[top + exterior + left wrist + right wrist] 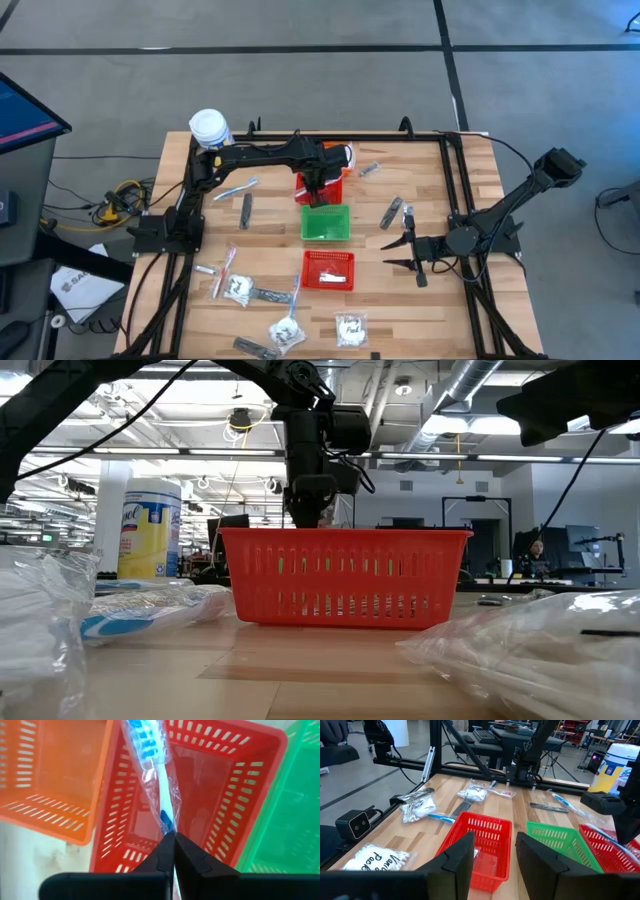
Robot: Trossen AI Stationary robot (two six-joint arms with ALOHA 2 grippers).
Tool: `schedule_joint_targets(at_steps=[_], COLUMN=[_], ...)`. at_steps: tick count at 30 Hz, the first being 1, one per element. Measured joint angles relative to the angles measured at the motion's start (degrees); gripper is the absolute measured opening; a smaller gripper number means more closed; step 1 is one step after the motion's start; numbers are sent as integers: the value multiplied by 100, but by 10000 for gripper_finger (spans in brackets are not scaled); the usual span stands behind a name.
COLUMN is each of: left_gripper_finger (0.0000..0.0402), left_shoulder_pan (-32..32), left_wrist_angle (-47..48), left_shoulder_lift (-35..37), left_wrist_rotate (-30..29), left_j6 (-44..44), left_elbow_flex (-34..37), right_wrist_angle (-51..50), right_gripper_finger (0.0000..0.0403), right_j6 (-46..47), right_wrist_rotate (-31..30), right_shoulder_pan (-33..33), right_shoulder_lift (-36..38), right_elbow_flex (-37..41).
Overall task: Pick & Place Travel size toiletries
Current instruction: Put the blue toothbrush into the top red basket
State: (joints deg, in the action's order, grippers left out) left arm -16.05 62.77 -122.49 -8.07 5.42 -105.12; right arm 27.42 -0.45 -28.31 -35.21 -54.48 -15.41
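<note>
Left gripper (174, 840) clamped on wrapped toothbrush (152, 765) over far red basket (240, 750), frame centre; right gripper (494, 852) half-open, empty; next: release.

Looks like a robotics lab or open workshop hall. Bare ceiling ducts (470, 390) and strip lights overhead, grey concrete floor (300, 70), wooden counter (480, 170) boxed in a black metal frame (320, 138), desks with monitors (405, 522) behind, loose yellow cables (120, 200) at 9 o'clock.

baskets (325, 222) in a row mid-table | jar (209, 128) far-left corner | sachets (287, 331) near edge
</note>
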Motion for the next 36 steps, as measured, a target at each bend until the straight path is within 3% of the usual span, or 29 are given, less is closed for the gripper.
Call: schedule_joint_targets(at_steps=[27, 36], left_gripper_finger=[0, 32], left_shoulder_pan=[52, 55], left_wrist_angle=[415, 318], left_shoulder_lift=[161, 161], left_wrist_rotate=[-121, -146], left_j6=[145, 213], left_elbow_flex=[-28, -26], right_wrist_angle=[4, -15], right_gripper_finger=[143, 137], right_j6=[0, 0], right_wrist_rotate=[-12, -14], right_shoulder_pan=[12, 12], right_shoulder_lift=[0, 0], right_elbow_flex=[-1, -1])
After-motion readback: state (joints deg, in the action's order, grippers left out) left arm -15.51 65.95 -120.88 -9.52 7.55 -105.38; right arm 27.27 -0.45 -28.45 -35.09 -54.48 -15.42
